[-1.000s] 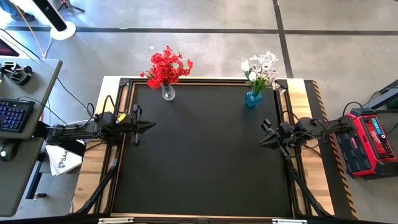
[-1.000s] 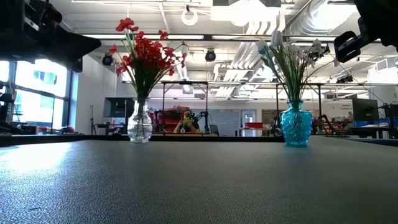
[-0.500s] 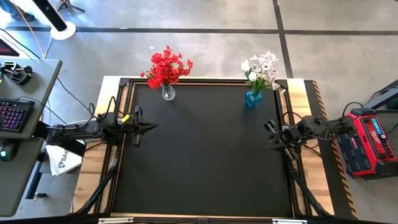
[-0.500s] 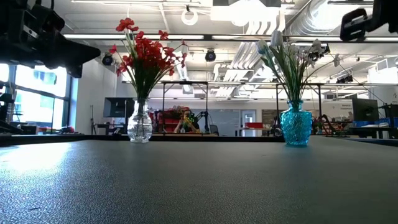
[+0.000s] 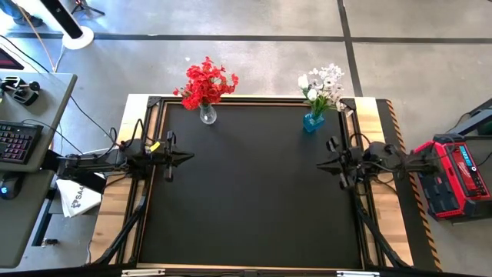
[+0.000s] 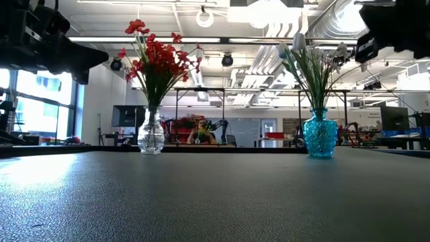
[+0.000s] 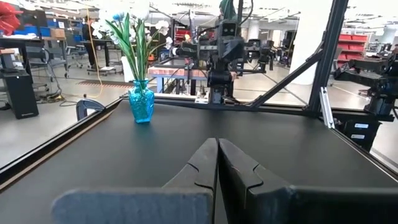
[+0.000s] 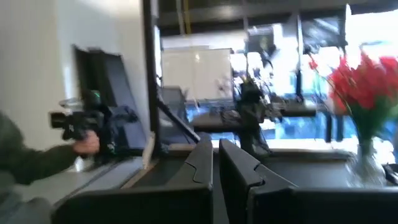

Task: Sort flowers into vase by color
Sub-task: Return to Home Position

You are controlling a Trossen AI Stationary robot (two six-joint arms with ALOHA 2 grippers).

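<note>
The red flowers [image 5: 206,83] stand with their stems in a clear glass vase [image 5: 207,115] at the table's far edge, left of middle. The white flowers [image 5: 323,85] stand in a blue vase [image 5: 313,121] at the far edge, right of middle. My left gripper [image 5: 189,156] is shut and empty, level above the table's left edge; its own view shows the shut fingers [image 7: 217,163]. My right gripper [image 5: 321,164] is shut and empty above the right edge, its fingers [image 8: 216,163] together in its own view.
The black table top [image 5: 254,192] lies bare between the two arms. A red case [image 5: 453,177] sits on the floor to the right, a desk with a keyboard [image 5: 15,142] to the left. A person's arm [image 8: 37,158] shows in the room beyond the table.
My right gripper has swung from pointing toward the table's near left to pointing straight toward the left edge, and it has rolled about its own axis. It stays shut. My left arm and both vases have kept still.
</note>
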